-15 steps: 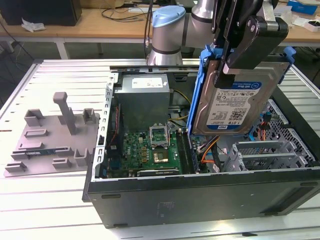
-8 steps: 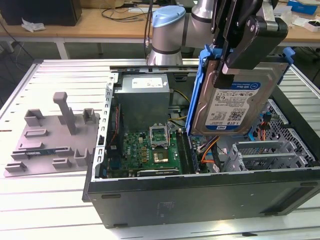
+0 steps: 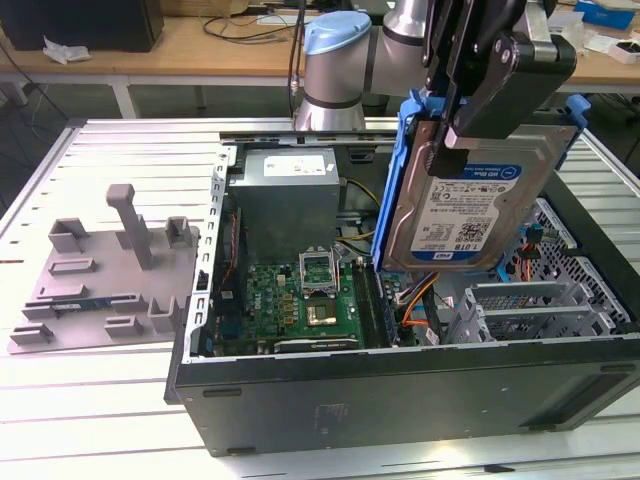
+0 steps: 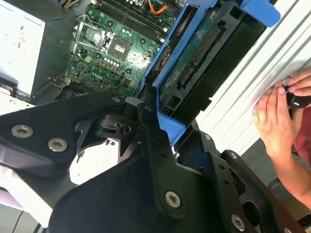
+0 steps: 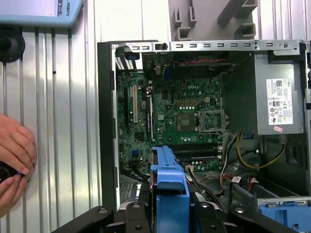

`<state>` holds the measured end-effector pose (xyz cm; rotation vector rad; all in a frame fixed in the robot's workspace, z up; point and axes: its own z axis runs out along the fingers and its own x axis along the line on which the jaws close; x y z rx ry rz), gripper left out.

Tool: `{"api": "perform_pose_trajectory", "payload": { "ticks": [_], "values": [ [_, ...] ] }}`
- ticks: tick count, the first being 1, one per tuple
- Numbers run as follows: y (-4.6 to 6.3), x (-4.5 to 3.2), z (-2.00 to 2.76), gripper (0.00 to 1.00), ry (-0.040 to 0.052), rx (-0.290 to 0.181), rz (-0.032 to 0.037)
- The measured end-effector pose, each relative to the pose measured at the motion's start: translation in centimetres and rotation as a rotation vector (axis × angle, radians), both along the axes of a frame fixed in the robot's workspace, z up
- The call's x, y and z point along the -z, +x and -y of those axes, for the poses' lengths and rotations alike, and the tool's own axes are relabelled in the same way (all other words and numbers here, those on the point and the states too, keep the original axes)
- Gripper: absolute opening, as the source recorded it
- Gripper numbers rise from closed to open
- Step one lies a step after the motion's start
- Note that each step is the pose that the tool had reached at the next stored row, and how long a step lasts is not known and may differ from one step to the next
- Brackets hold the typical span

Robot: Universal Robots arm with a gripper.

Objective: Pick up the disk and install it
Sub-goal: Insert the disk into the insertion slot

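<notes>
1. End effector (image 3: 447, 132): black fingers pinched narrow on the top end of the disk (image 3: 465, 210), gripping its blue carrier frame.
2. Worktop (image 3: 100, 400): ribbed aluminium slats, carries everything.
3. PC case (image 3: 400, 390): black sheet-metal tower on its side, cover off, inside open upward.
4. Grey fixture plate (image 3: 100, 270): matte plastic w/ upright blocks, just beside the case at the exterior view's left.
5. Disk: hangs straight below the end effector, clear of the case and above its right end in the exterior view. Long axis approx. vertical, slight tilt. Silver metal slab, white-and-blue label, blue plastic rails on both long edges.
6. Drive cage (image 3: 530, 310): perforated grey metal, directly beneath the disk.
7. PSU (image 3: 290, 200): plain grey box. Mobo (image 3: 300, 300): green, flat on the case floor.
8. Person's hand (image 4: 274, 121): on the worktop outside the case.
</notes>
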<state>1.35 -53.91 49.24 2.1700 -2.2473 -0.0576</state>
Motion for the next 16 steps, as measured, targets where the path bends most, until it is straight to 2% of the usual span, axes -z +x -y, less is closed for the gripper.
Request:
{"api": "perform_pose_trajectory", "payload": {
  "ticks": [14, 16],
  "values": [
    [2.8, 0.01, 0.04, 0.37, -0.0001, -0.001, 0.0],
    [3.6, 0.02, 0.07, 0.37, -0.0001, -0.002, 0.0]
  ]
}}
